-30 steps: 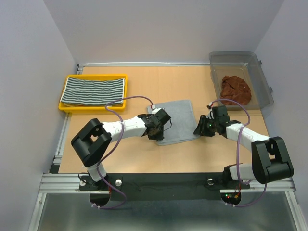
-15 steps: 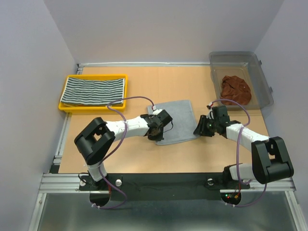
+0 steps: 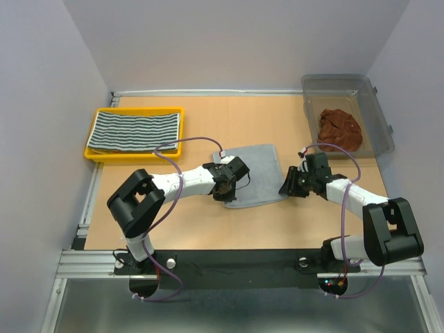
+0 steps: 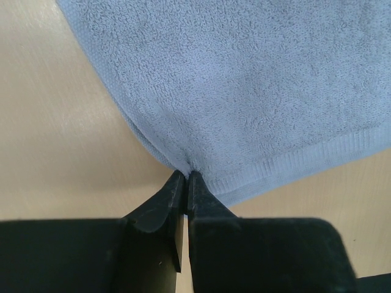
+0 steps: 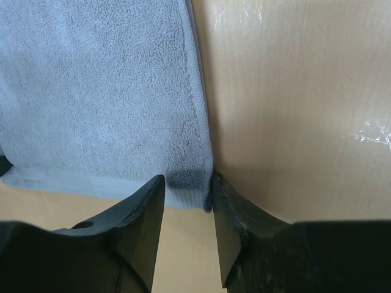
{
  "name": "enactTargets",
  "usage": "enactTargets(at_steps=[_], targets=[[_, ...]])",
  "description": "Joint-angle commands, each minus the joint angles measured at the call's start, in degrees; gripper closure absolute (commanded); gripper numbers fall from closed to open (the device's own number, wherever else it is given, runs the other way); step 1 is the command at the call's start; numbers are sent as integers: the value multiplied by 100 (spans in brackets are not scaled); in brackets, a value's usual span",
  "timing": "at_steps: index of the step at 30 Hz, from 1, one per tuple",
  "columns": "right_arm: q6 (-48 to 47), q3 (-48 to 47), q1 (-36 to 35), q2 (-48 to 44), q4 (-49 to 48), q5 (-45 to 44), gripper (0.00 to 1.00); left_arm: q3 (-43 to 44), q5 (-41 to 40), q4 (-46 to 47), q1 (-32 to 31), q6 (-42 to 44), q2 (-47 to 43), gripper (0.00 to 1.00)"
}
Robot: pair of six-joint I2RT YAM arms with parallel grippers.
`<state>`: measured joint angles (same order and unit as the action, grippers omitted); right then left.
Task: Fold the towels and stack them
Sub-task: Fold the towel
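On the table (image 3: 173, 229), the clear bin (image 3: 378, 125) at the upper right, with the rust-brown towel (image 3: 340, 130) in it, and the yellow tray (image 3: 90, 149) at the upper left, bearing the black-white striped towel (image 3: 135, 130), were found as they had been a second before. The grey towel (image 3: 258, 173) was laid flat at the centre of the frame, already folded into layers. The change was seen at its lower left corner: the left gripper (image 4: 185, 178), spread a second earlier, had been brought together and was pinching that corner. The right gripper (image 5: 187, 178) was kept partly spread, the lower right corner being straddled but not clamped. The next fold was judged to be possible once that second corner was gripped.
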<state>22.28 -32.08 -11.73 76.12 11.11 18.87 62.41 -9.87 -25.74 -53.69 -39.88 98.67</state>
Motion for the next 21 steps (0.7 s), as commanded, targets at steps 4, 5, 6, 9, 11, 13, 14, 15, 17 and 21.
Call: enactTargets(at_steps=[4,5,6,9,11,13,14,15,17,21], targets=[[-49,79,-14,-88,-39,64,57,262,90,25,-106,76,29,84],[-49,96,-14,-80,-39,64,57,306,56,-19,-124,68,38,82],[-57,87,-23,-88,-39,64,57,333,29,-45,-150,68,38,80],[-57,87,-23,-97,-39,81,57,482,-199,-265,-176,42,-23,74],[-66,87,-23,-97,-39,73,57,561,-349,-414,-186,33,-76,71],[-66,87,-23,-80,-39,73,57,579,-375,-432,-186,24,-111,65],[-66,79,-23,-79,-39,81,57,588,-375,-432,-194,24,-120,65],[-66,79,-23,-79,-39,90,57,588,-367,-432,-186,24,-103,65],[-66,96,-14,-88,-39,81,57,562,-314,-389,-194,33,-33,65],[-66,105,-14,-106,-39,73,57,421,-200,-265,-203,33,64,65]])
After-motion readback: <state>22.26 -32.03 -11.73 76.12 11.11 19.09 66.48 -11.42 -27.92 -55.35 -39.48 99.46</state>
